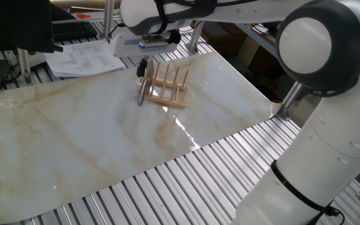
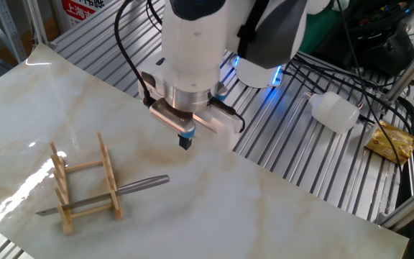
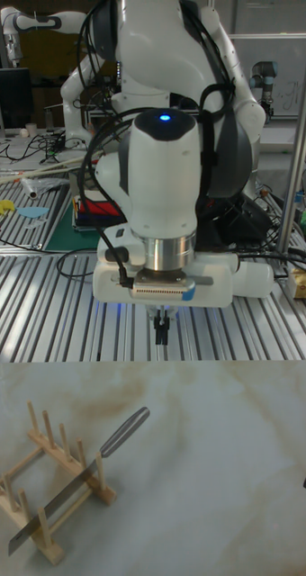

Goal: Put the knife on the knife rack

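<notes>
The knife (image 3: 81, 474) lies slanted through the light-wood knife rack (image 3: 47, 472), its blade between the pegs and its shiny handle sticking out past the rack. In the other fixed view the knife (image 2: 124, 189) rests across the rack (image 2: 85, 183) the same way. My gripper (image 2: 185, 142) hangs above the marble, up and to the right of the handle, fingers together and holding nothing. It shows as gripper (image 3: 160, 335) in the tall view and gripper (image 1: 142, 67) just left of the rack (image 1: 167, 87) in one fixed view.
The marble slab (image 2: 214, 208) lies on a ribbed metal table. Papers (image 1: 83, 59) and a keyboard sit behind it. A white bottle (image 2: 334, 111), a gold packet (image 2: 392, 140) and cables lie off the slab to the right.
</notes>
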`<state>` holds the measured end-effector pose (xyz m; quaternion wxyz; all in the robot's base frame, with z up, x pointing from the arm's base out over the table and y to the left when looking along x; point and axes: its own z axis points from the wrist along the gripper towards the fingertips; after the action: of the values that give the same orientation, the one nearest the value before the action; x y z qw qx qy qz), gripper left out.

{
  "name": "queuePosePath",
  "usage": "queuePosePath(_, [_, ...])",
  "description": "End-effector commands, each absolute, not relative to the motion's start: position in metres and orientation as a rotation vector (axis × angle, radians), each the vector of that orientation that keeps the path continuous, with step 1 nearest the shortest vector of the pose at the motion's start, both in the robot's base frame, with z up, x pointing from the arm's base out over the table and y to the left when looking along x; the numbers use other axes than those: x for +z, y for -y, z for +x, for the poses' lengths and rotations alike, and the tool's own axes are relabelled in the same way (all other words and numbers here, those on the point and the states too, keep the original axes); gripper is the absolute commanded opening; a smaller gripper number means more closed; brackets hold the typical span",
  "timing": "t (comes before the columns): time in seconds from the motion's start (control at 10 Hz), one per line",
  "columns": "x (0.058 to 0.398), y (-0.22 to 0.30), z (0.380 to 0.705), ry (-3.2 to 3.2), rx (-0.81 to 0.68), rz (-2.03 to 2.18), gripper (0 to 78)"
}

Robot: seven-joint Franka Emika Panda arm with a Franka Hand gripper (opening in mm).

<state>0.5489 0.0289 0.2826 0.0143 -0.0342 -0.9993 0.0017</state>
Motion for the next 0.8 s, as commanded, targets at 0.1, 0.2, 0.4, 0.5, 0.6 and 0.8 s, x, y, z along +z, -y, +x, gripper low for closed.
queuePosePath(0.1, [0.2871, -0.0247, 0.5479, 3.105, 0.004, -0.091, 1.1])
queuePosePath(0.2, [0.2901, -0.0204, 0.5479, 3.095, -0.004, -0.075, 1.1])
queuePosePath(0.4, [0.2905, -0.0212, 0.5472, 3.081, -0.028, -0.074, 1.1])
queuePosePath(0.5, [0.2906, -0.0214, 0.5470, 3.079, -0.036, -0.074, 1.1])
queuePosePath(0.6, [0.2906, -0.0215, 0.5469, 3.079, -0.035, -0.074, 1.1])
queuePosePath(0.8, [0.2907, -0.0218, 0.5466, 3.083, -0.028, -0.072, 1.1])
